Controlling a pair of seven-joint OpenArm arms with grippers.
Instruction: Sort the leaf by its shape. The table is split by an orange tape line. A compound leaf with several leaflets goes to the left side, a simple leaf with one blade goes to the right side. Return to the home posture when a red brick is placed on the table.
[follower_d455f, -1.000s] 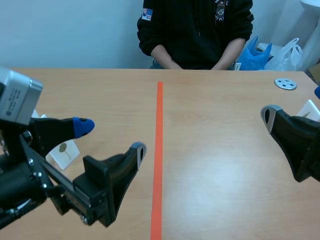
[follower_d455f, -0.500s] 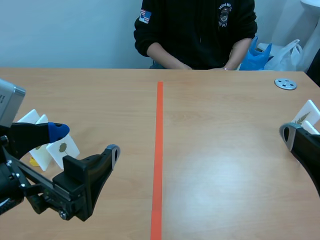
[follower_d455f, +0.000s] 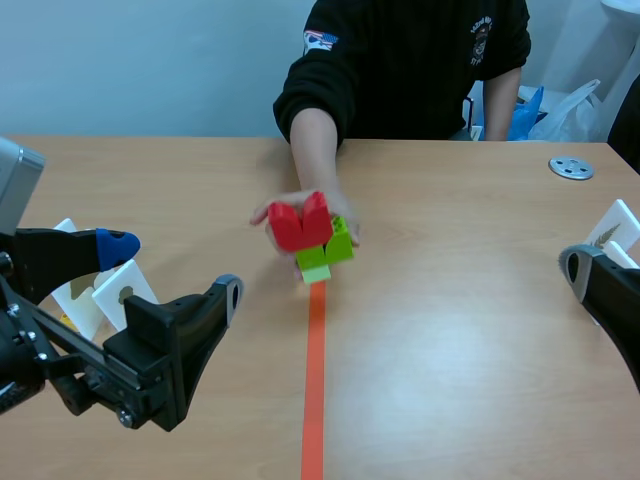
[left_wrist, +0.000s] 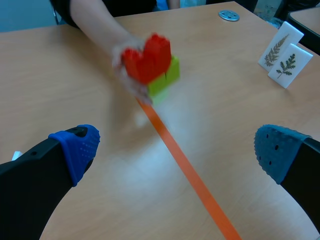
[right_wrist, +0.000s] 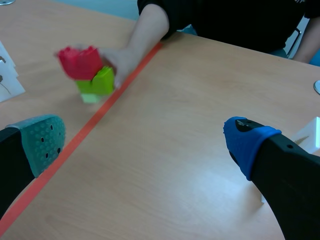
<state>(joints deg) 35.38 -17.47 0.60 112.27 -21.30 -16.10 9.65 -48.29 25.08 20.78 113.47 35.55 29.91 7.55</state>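
Motion blur: the person's hand (left_wrist: 127, 65), the red brick (left_wrist: 147, 57) and the green bricks (left_wrist: 164, 80) under it are smeared in the left wrist view, so where the fingers touch cannot be resolved. In the scene view the hand lies largely behind the red brick.

Person (follower_d455f: 410, 60): cut off above the shoulders at 12 o'clock.

Right gripper (right_wrist: 145, 142): the scene view shows one finger (follower_d455f: 580, 270); the remainder is cut off at 3 o'clock.

White cards (follower_d455f: 122, 292) at 9 o'clock: partly covered by the left gripper (follower_d455f: 173, 270), leaf prints too small to classify.

Card (follower_d455f: 615, 225) at 3 o'clock: lower part hidden.
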